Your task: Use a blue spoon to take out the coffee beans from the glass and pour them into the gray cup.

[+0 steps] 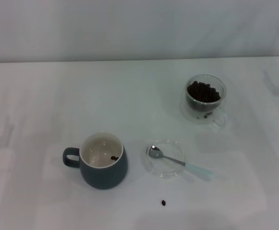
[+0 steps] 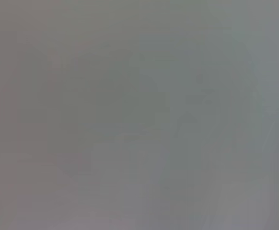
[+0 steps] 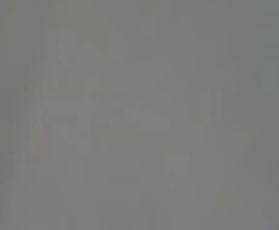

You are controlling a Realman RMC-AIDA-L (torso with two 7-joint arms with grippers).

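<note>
neither gripper shows in any view, so their state cannot be told. on the white table [image 1: 43, 96], the glass [image 1: 205, 99] of coffee beans [image 1: 204, 91] stands toward the far right. the blue spoon [image 1: 178, 162] lies with its bowl on a clear saucer [image 1: 164, 158] near the front edge, just beside the gray cup [image 1: 103, 160], which holds a bean or two. one stray bean [image 1: 163, 202] lies nearer the front edge.

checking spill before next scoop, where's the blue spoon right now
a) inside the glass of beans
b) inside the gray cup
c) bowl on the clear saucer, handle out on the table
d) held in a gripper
c: the blue spoon lies with its bowl on the clear saucer, handle past the rim; no gripper is in view.
</note>
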